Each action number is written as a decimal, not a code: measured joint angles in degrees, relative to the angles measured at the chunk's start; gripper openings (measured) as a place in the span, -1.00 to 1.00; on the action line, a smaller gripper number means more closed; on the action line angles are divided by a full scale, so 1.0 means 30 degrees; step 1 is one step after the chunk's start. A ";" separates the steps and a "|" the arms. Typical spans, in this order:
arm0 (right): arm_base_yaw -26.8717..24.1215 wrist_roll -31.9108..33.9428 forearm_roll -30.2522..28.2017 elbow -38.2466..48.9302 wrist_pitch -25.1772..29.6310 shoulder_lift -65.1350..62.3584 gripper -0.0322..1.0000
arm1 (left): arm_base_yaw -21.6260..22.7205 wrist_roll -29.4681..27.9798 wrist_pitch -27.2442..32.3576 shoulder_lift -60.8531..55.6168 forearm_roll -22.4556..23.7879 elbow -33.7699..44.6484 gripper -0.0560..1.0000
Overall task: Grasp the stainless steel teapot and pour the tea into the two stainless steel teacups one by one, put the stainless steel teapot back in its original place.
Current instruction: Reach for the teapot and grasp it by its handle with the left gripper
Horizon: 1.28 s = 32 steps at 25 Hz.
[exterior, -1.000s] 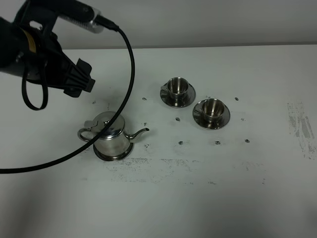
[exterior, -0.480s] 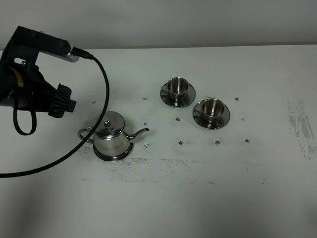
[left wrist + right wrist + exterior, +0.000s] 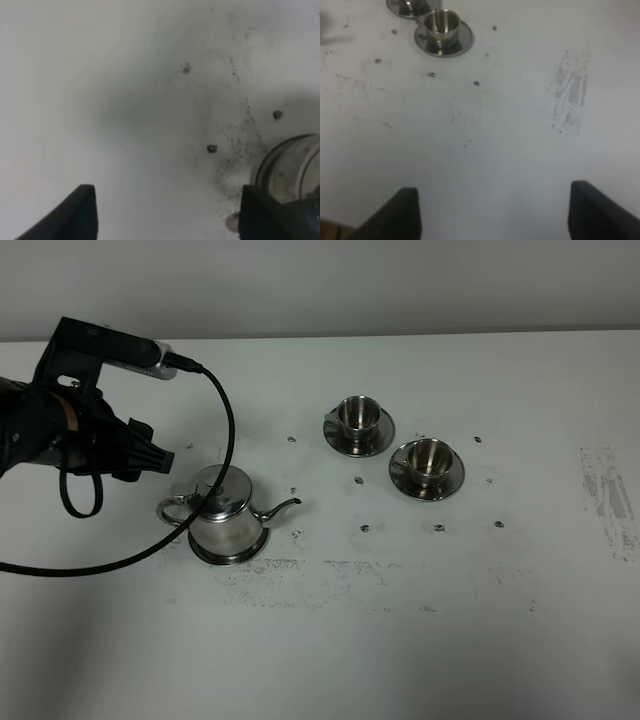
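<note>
Left jaws: spread, nothing between, hanging just beside teapot (image 3: 225, 518), off its handle (image 3: 172, 508) side and a little farther back. Right jaws: spread too, empty; teapot not in their view, only cups (image 3: 357, 416). Teapot stands upright on coaster (image 3: 228, 550). Long axis runs handle to spout (image 3: 285, 506): handle toward your left arm (image 3: 80, 430), spout toward cups. Left arm nearer, so likely yours to use. Bring jaws down across handle loop.

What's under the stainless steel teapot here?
A round steel coaster, of which only the rim shows around the base of the teapot. Its middle is covered by the pot and cannot be seen.
</note>
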 joint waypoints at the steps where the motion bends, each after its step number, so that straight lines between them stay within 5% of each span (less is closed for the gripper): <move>1: 0.0000 0.0000 0.0000 0.0000 0.0000 0.0000 0.21 | 0.0000 -0.0007 -0.0180 0.0285 0.0000 0.0000 0.19; 8: 0.0000 0.0000 0.0000 0.0000 0.0000 0.0000 0.21 | 0.0000 -0.0022 -0.1949 0.1721 -0.0246 0.0000 0.19; 24: 0.0000 0.0000 0.0000 0.0000 0.0000 0.0000 0.21 | 0.0000 0.0058 -0.0278 0.2200 -0.0508 0.0000 0.19; 32: 0.0000 0.0000 0.0000 0.0000 0.0000 0.0000 0.21 | 0.0000 -0.0224 -0.2539 0.2200 -0.0508 0.0000 0.19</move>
